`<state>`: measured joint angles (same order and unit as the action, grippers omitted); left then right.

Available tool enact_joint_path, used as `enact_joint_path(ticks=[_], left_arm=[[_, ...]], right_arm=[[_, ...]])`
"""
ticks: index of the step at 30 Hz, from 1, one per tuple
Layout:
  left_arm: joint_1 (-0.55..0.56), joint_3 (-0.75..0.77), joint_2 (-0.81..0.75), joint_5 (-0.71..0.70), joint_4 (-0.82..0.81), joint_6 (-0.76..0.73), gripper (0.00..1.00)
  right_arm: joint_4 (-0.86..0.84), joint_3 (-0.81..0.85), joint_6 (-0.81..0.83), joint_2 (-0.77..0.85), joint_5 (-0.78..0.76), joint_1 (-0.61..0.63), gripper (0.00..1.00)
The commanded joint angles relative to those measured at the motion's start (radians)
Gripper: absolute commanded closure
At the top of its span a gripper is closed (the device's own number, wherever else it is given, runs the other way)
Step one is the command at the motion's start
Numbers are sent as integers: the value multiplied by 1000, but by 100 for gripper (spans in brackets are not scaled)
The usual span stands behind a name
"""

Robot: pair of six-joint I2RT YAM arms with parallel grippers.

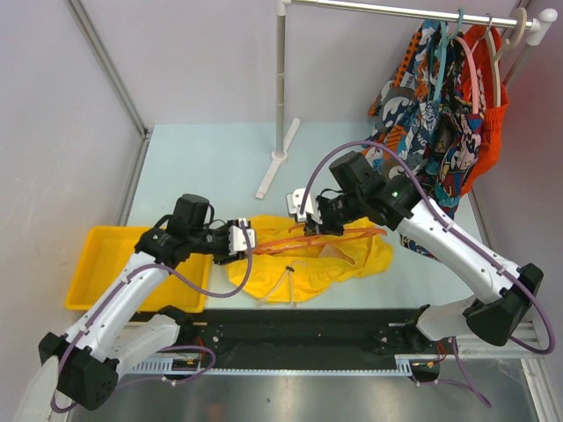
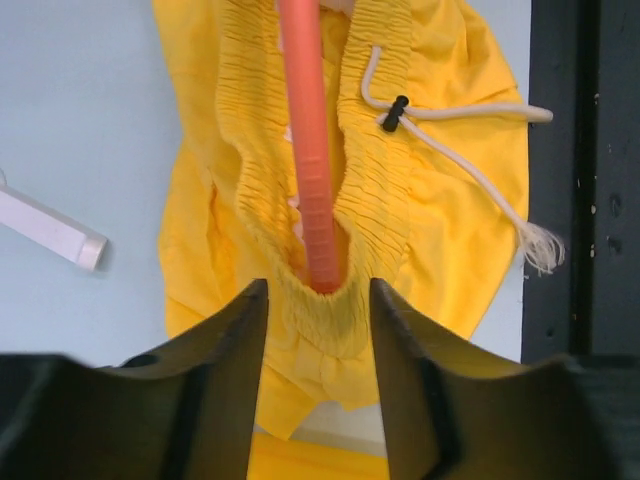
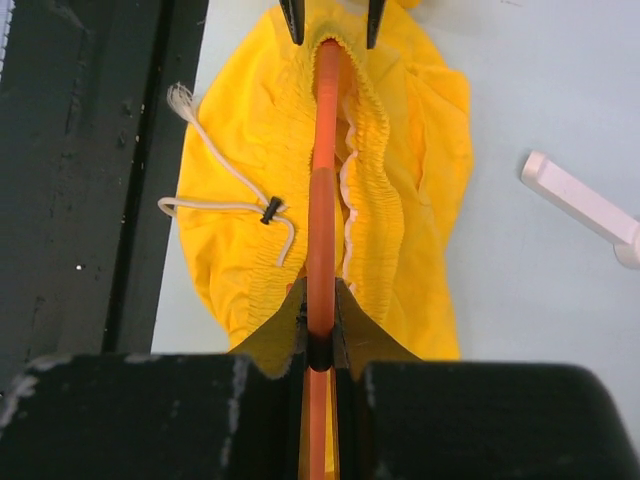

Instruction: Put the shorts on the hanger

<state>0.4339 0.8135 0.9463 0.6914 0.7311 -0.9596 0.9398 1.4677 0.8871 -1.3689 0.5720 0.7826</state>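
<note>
The yellow shorts (image 1: 308,264) lie crumpled on the table near its front edge. The orange hanger (image 1: 327,238) runs through their elastic waistband (image 2: 375,150), its bar (image 2: 308,150) ending inside the gathered fabric. My left gripper (image 2: 318,298) is open, its fingers standing either side of the waistband's end without pinching it. My right gripper (image 3: 320,312) is shut on the hanger's bar (image 3: 322,200) at the other side of the shorts (image 3: 420,170). The pale drawstring (image 2: 450,112) trails toward the black strip.
A yellow bin (image 1: 106,264) sits at the left under my left arm. The white rack pole (image 1: 281,88) and its foot (image 1: 274,176) stand behind. Cartoon-print shorts (image 1: 422,114) and an orange-red garment (image 1: 494,114) hang at the right. A black strip (image 1: 308,332) edges the front.
</note>
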Motion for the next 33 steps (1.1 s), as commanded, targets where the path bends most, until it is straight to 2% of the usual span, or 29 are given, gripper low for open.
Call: enact_joint_path(ticks=[1,7,18,27,33], left_arm=[[-21,-16,-47,16,-42,36,42],[-35,-40,-30,19,-33,5,36],[-34,-37,51,42,-39,-7,36],[-43,-109,-1,8,-22,-42,23],[-95,-163,-27,5,-41,-62,22]], right_arm=[[-79,-9,-11,51,80,-5,100],[-99,-18,-8,57,106,-11,100],[-91,-30,15,13,43,21,100],[-124,-40,26,-28,31,37,100],[-136,-38,30,-50,32,47,100]])
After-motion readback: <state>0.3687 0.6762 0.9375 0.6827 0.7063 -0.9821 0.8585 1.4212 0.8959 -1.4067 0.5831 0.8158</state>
